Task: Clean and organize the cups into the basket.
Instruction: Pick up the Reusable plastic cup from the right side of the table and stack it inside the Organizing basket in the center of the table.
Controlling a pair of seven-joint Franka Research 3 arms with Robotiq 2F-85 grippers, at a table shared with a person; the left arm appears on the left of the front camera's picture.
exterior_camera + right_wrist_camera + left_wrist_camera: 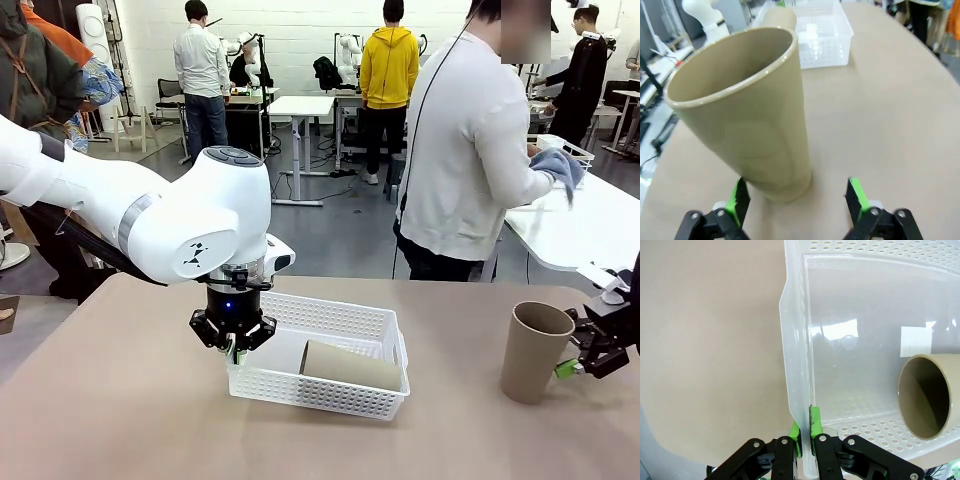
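Beyond the tan desk a busy workroom is seen, and a blue cloth is being handled by a person at the far side (what is being wiped cannot be made out). At mid-desk the white basket is pinched by its near-left wall between the left jaws. These are clamped together on the thin plastic, presumably so that the basket can be steadied or dragged. One brown cup is laid on its side inside the basket, mouth turned toward the clamped side. Well to the right of the basket a second brown cup is stood upright. The right jaws are held wide apart at its base, apparently lined up for a grasp not yet made.
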